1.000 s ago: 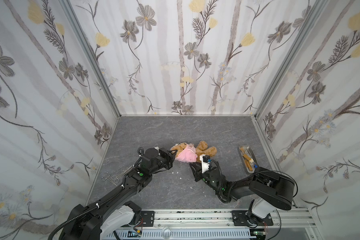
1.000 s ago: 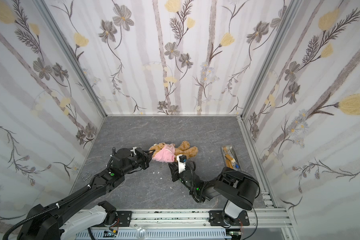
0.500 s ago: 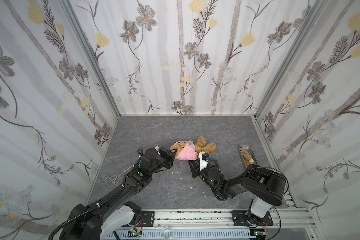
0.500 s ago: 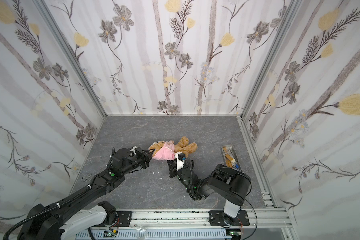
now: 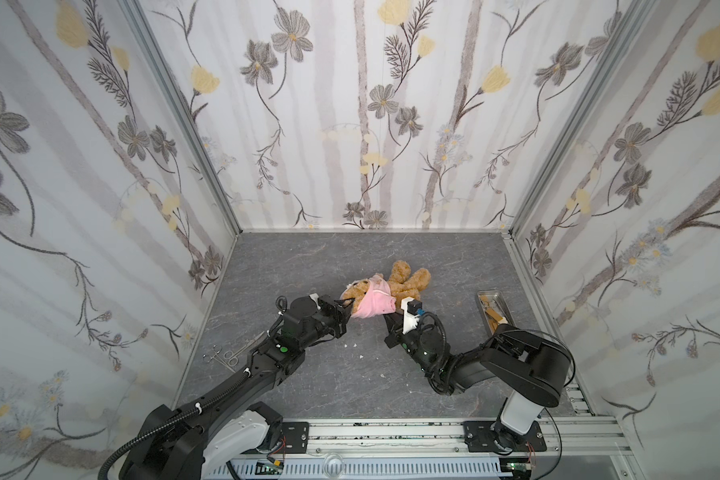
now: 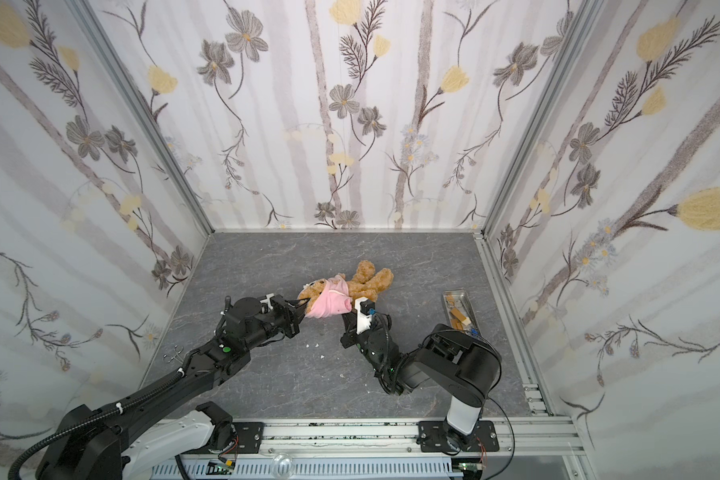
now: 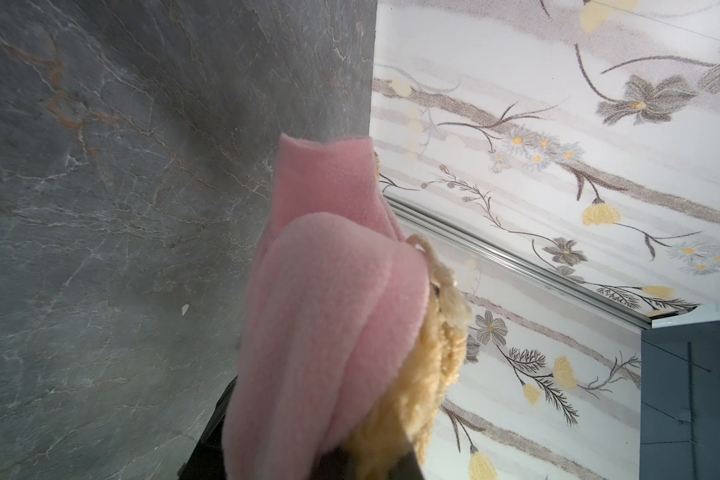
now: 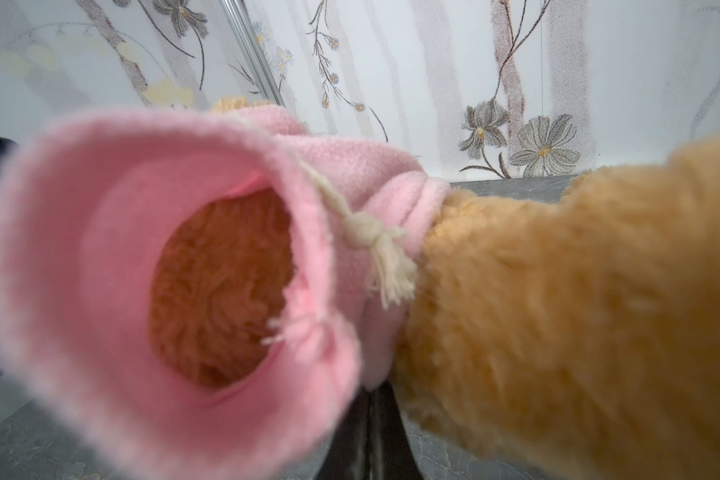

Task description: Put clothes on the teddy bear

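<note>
Teddy bear [image 5: 408,279] lies mid bench [image 5: 308,257], pink hoodie [image 5: 373,303] bunched round head & shoulders. L jaws clamp hoodie w/ fur as anchor; R jaws shut on hem, prob. to pull it down.

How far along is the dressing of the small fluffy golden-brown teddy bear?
Done: the pink fleece hoodie covers the upper body of the fluffy golden-brown teddy bear. In hand: the left pincer and the right pincer are both shut on the hoodie. Still to do: it looks bunched, probably needing pulling down; arms in sleeves cannot be told.
</note>
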Robot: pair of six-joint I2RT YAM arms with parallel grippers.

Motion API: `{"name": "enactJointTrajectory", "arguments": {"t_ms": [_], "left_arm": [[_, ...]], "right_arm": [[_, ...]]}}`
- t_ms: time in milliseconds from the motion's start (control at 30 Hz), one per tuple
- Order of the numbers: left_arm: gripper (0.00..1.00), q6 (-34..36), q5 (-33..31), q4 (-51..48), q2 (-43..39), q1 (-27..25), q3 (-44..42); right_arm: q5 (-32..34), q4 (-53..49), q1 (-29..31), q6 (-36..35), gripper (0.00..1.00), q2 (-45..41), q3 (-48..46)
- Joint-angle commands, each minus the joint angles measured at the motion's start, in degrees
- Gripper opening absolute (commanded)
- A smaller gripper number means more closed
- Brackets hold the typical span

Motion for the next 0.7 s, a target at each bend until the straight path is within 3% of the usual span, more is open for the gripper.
{"name": "enactJointTrajectory", "arguments": {"t_ms": [0,100,300,533,667], "left_arm": [[0.0,-1.2,0.8,3.0,0.3,0.0,-0.4],[0.0,-1.1,0.9,3.3,0.6,0.4,-0.7],[0.0,1.8,2.0,3.0,1.0,2.3,-0.6],[0.0,5.8,3.5,1.7,2.3,4.2,-0.3],[0.0,8.1,3.9,-0.3,2.6,4.9,0.7]], "right_arm": [[0.8,3.9,-0.1,-0.7,0.0,-1.0,-1.0],[4.0,2.4,-0.1,1.2,0.0,-2.1,-2.7],[14.3,-11.4,-0.3,7.5,0.0,-6.8,-3.4],[21.5,-25.8,-1.0,13.8,0.0,-11.5,-3.8],[22.2,-30.9,-2.6,15.7,0.0,-12.9,-3.7]]}}
